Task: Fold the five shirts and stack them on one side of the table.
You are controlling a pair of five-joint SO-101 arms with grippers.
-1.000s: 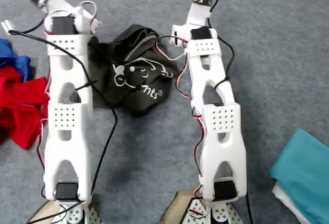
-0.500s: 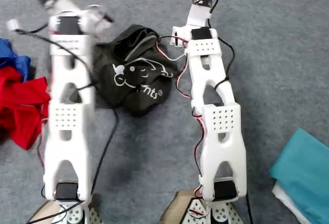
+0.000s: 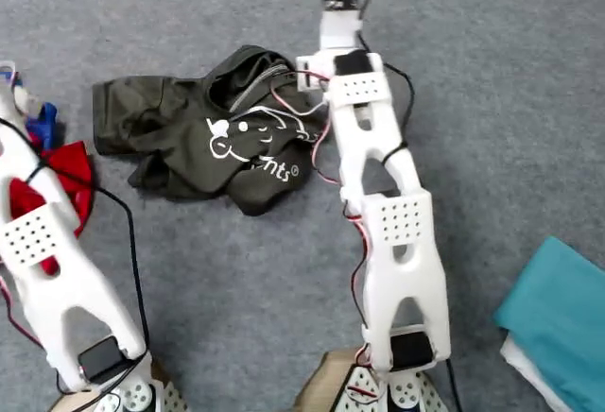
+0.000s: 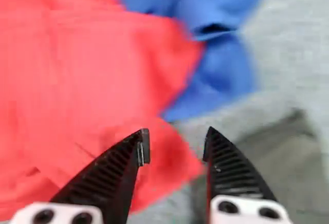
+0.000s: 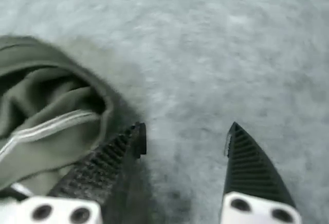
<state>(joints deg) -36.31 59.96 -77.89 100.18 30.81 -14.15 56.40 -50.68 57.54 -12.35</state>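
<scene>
two pincers hang released, gripping nothing: the left pincer over the red shirt beside the blue shirt, likely to take the next garment, the right pincer at the far edge of the crumpled dark shirt mid-counter, placed to catch its hem. since a second ago the left arm has swung off the dark shirt to that pile, and the right arm has edged leftward

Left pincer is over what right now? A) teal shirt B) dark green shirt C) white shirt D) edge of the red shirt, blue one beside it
D: the left wrist view shows the open left pincer over the edge of the red shirt, with the blue shirt just beyond it.
</scene>
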